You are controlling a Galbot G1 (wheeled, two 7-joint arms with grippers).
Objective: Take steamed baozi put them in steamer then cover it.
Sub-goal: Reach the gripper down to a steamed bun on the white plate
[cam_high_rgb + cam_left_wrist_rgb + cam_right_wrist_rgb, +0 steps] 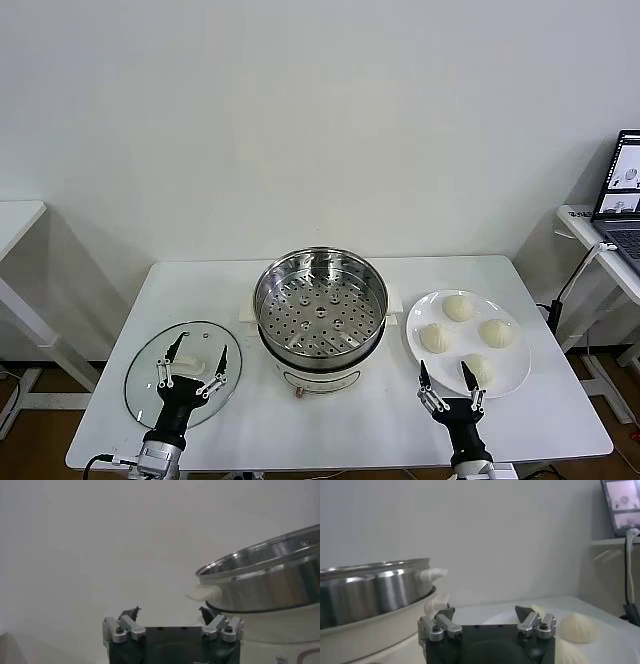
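The shiny steel steamer (320,305) stands at the table's middle on its white base, its perforated floor bare. Several cream-white baozi (458,308) lie on a white plate (508,378) to its right. The clear glass cover (150,382) with a white handle lies flat at the front left. My left gripper (196,363) is open and empty above the cover. My right gripper (446,378) is open and empty at the plate's near edge, beside the nearest baozi (481,370). The right wrist view shows the steamer (370,592) and a baozi (577,627); the left wrist view shows the steamer (265,580).
The white table's front edge (330,462) is just below both grippers. A second desk with a laptop (622,195) stands at the far right, and another white table (15,225) at the far left.
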